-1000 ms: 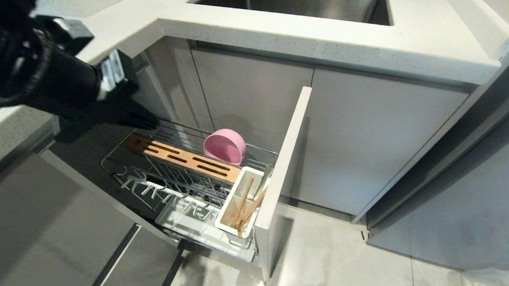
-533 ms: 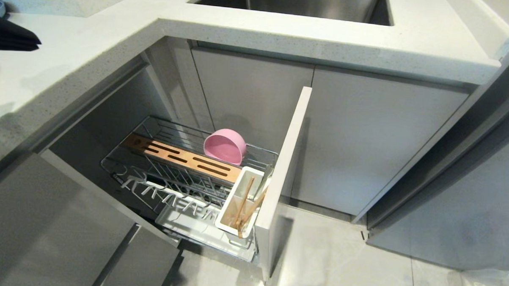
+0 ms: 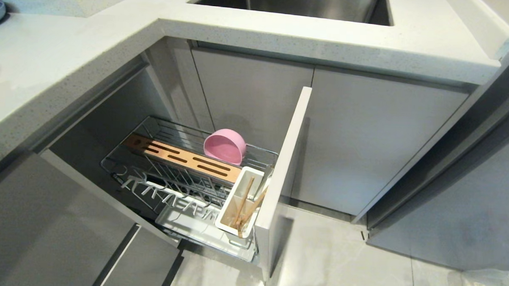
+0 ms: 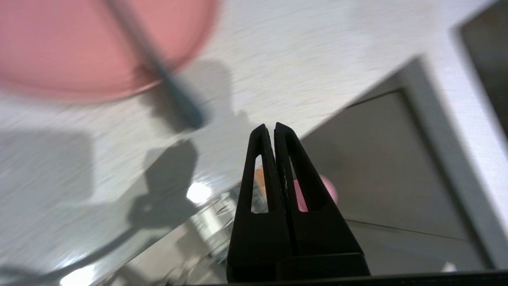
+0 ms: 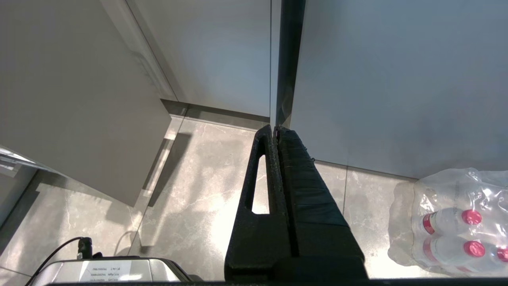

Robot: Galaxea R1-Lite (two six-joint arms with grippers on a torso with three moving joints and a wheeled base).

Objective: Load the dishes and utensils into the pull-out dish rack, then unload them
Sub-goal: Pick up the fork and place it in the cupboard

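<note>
The left hand [image 4: 270,128], pressed closed and empty, hovers above the worktop [image 4: 297,59]. The pink plate [image 4: 79,43] lies on that worktop just beyond its fingertips, a dark fork [image 4: 158,71] resting across it.

One pink bowl [image 3: 224,145]; one pink plate [image 4: 95,43]; one fork [image 4: 166,79]; two chopsticks [image 3: 246,206]; one dish rack [image 3: 185,174].

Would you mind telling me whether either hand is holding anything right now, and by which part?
Nothing is held. The left hand is shut and empty above the counter; the right hand is shut and empty over the floor.
</note>
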